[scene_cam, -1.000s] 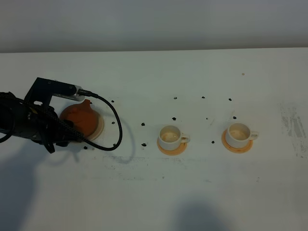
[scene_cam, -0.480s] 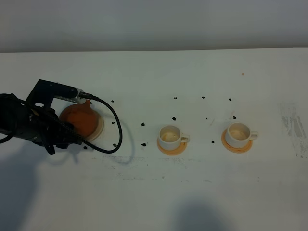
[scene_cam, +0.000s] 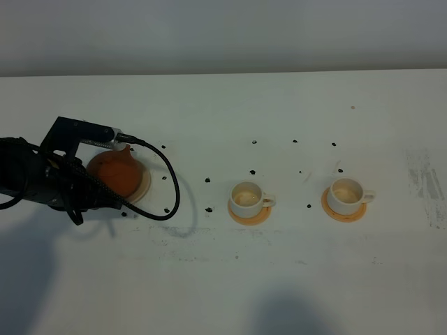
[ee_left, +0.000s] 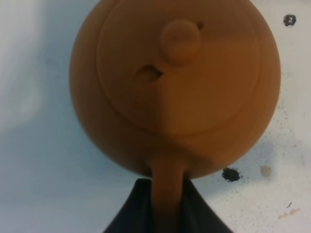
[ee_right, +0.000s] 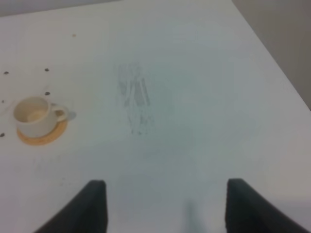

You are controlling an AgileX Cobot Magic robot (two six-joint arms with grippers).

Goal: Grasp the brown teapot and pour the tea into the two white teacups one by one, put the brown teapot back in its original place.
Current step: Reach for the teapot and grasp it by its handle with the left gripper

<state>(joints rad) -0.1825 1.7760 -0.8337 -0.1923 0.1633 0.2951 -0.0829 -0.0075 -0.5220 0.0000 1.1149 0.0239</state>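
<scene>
The brown teapot (scene_cam: pixel 119 172) is over the pale beige coaster (scene_cam: pixel 145 181) at the left, and I cannot tell whether it touches the coaster. In the left wrist view the teapot (ee_left: pixel 175 87) fills the upper middle of the frame. Its handle runs between the dark fingers (ee_left: pixel 132 208) of my left gripper (ee_left: pixel 166 201), which is shut on it. In the high view the left gripper (scene_cam: pixel 98 187) is at the teapot's near-left side. Two white teacups (scene_cam: pixel 246 196) (scene_cam: pixel 346 193) stand on orange coasters (scene_cam: pixel 250 215) at centre and right. My right gripper (ee_right: pixel 167 206) is open and empty, far from the right cup (ee_right: pixel 33 112).
The left arm's black cable (scene_cam: pixel 170 195) loops over the table to the right of the teapot. Small dark specks (scene_cam: pixel 208 208) dot the table around the cups. A scuffed grey patch (ee_right: pixel 133 94) marks the table's right side, and the table's right edge (ee_right: pixel 272 63) shows in the right wrist view.
The left arm has shifted very slightly over the last second. The teapot stays over the beige coaster and the cups have not moved.
</scene>
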